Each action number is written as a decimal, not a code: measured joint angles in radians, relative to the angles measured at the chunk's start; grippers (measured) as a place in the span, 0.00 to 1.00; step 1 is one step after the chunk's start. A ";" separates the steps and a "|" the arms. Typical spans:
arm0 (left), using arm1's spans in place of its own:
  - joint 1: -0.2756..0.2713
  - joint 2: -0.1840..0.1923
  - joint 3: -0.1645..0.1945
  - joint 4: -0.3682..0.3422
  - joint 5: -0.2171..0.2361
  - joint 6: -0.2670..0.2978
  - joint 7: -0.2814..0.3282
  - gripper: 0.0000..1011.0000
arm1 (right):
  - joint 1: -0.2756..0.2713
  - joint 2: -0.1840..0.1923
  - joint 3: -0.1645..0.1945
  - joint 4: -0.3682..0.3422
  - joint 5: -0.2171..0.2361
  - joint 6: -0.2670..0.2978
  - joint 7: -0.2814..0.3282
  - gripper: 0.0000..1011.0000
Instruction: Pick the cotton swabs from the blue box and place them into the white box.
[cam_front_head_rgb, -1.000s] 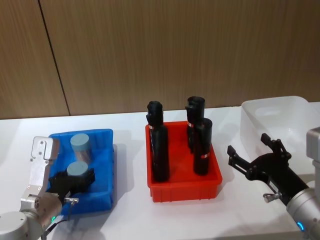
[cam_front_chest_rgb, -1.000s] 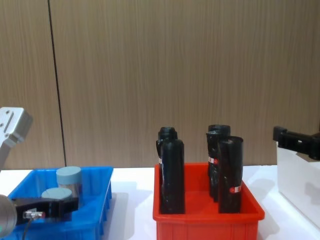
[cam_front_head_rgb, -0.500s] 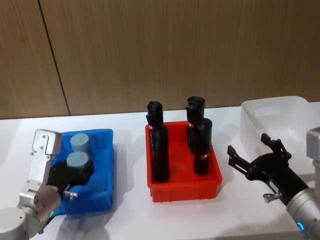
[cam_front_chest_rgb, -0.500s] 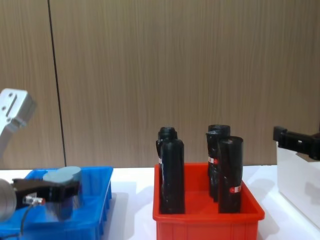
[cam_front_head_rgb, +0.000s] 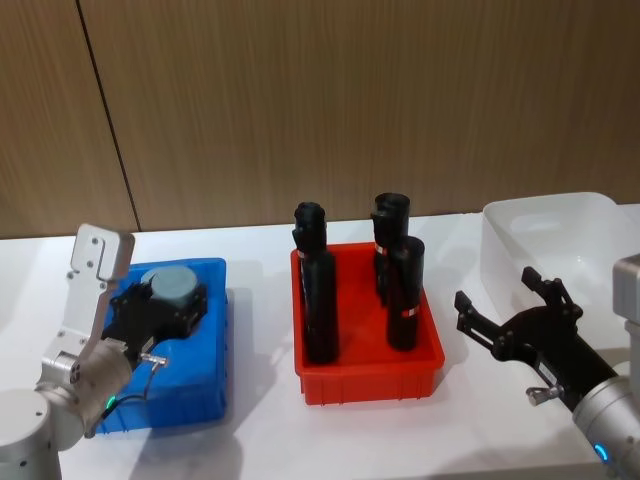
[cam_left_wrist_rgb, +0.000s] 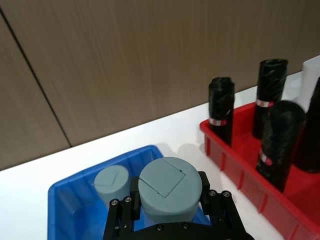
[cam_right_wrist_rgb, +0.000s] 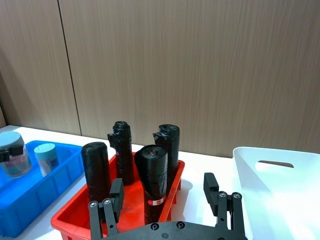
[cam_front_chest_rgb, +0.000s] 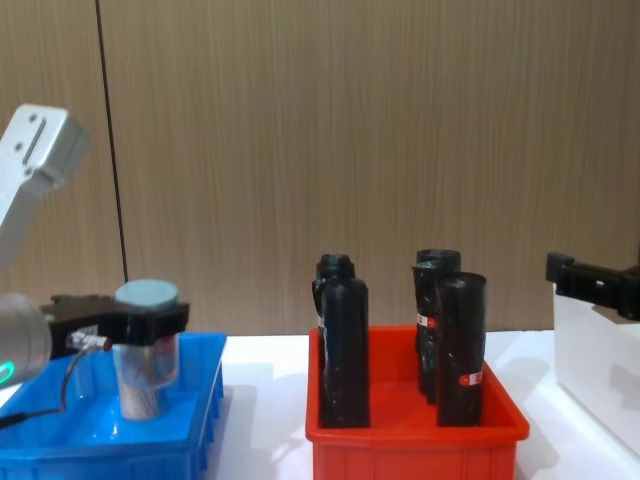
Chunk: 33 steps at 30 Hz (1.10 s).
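Note:
My left gripper (cam_front_head_rgb: 165, 302) is shut on a cotton swabs jar (cam_front_head_rgb: 173, 284) with a pale blue lid. It holds the jar upright just above the blue box (cam_front_head_rgb: 205, 345). In the chest view the jar (cam_front_chest_rgb: 145, 365) hangs with its base near the height of the box rim (cam_front_chest_rgb: 205, 400). A second cotton swabs jar (cam_left_wrist_rgb: 112, 182) stands in the blue box (cam_left_wrist_rgb: 70, 185) beside the held one (cam_left_wrist_rgb: 170, 187). The white box (cam_front_head_rgb: 560, 235) sits at the far right. My right gripper (cam_front_head_rgb: 497, 288) hovers open in front of it, holding nothing.
A red bin (cam_front_head_rgb: 370, 378) with several tall black bottles (cam_front_head_rgb: 320, 300) stands on the white table between the blue box and the white box. A wooden wall panel runs behind the table.
My left gripper has lifted the held jar up out of the blue box and carried it slightly to the right. The right arm has not moved.

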 joint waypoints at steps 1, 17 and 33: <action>-0.001 0.000 0.000 -0.004 -0.001 0.002 -0.008 0.66 | 0.000 0.000 0.000 0.000 0.000 0.000 0.000 0.99; -0.064 -0.028 0.015 -0.043 -0.028 0.078 -0.216 0.66 | 0.000 0.000 0.000 0.000 0.000 0.000 0.000 0.99; -0.206 -0.112 0.051 0.061 -0.053 0.183 -0.431 0.66 | 0.000 0.000 0.000 0.000 0.000 0.000 0.000 0.99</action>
